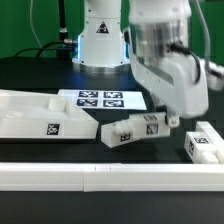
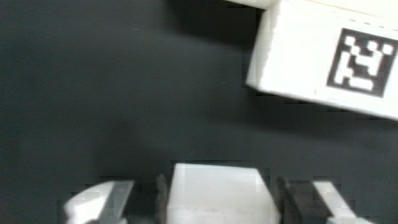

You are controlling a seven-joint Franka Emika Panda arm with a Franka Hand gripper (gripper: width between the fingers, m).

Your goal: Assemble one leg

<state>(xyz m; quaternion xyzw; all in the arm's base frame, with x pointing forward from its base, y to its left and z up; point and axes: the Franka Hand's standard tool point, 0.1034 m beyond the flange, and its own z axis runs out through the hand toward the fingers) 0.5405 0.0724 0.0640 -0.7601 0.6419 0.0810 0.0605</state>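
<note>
My gripper (image 1: 166,120) hangs low over the black table at the exterior view's right. It is shut on a white leg (image 1: 150,123), a chunky peg with a square tag. In the wrist view this leg (image 2: 222,192) sits between the two fingers (image 2: 114,196), and the dark pads touch both its sides. A second leg (image 1: 118,132) lies right beside it toward the exterior view's left. A third leg (image 1: 203,146) lies to the right. The wrist view shows another tagged white piece (image 2: 334,58) apart from the held leg.
The large flat white panel (image 1: 30,112) lies at the exterior view's left. The marker board (image 1: 100,98) lies behind the legs. A long white rail (image 1: 100,176) runs along the front. The robot's base (image 1: 98,40) stands at the back.
</note>
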